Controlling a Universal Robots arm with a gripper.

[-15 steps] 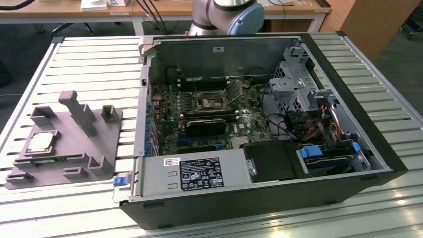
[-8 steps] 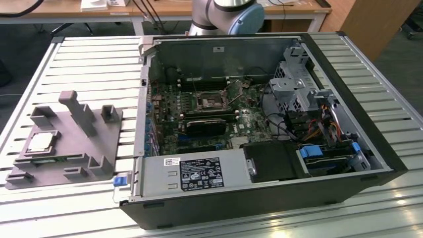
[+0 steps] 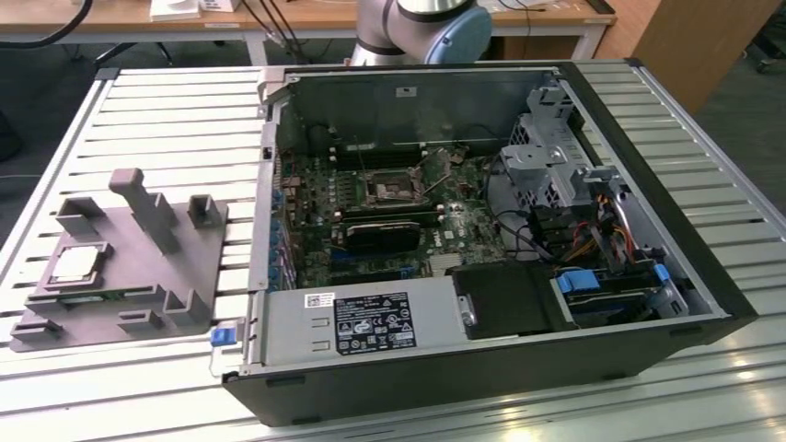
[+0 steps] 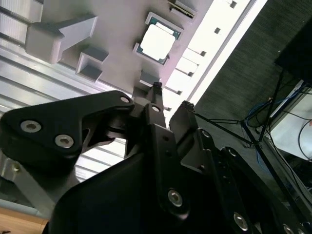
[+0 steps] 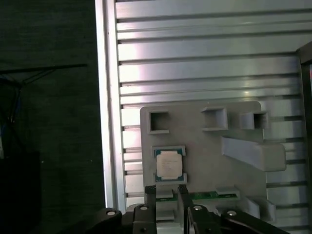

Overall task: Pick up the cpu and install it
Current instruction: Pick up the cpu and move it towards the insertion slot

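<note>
The cpu [image 3: 76, 262], a small flat square chip with a silver-grey metal top and a thin darker rim, lies flat in a shallow square recess of a pale grey moulded plastic holder [image 3: 154, 262]. This holder, with its blocks and one tall upright fin, sits on the slatted aluminium desk [image 3: 160, 101] at the exterior view's left. In the first wrist view the chip [image 5: 169, 164] shows top-side up with nothing on it. The black jaws hang over the holder's edge, well clear of the chip, not around it and not touching it. They stand parted, with a clear gap between the two tips, and they hold nothing. They are high above the holder.

Close beside the holder, at the exterior view's right, a black and grey computer case [image 3: 491, 382] lies on its side with the panel off. Its green motherboard [image 3: 322, 230] is open to view, and the square black socket frame [image 3: 396, 189] with its metal bracket sits near the middle. From here the socket looks vacant, though I cannot be certain.

By my reckoning the job has barely begun: the chip is neither gripped nor lifted, and the carrying over and seating in the socket are all left to do
</note>
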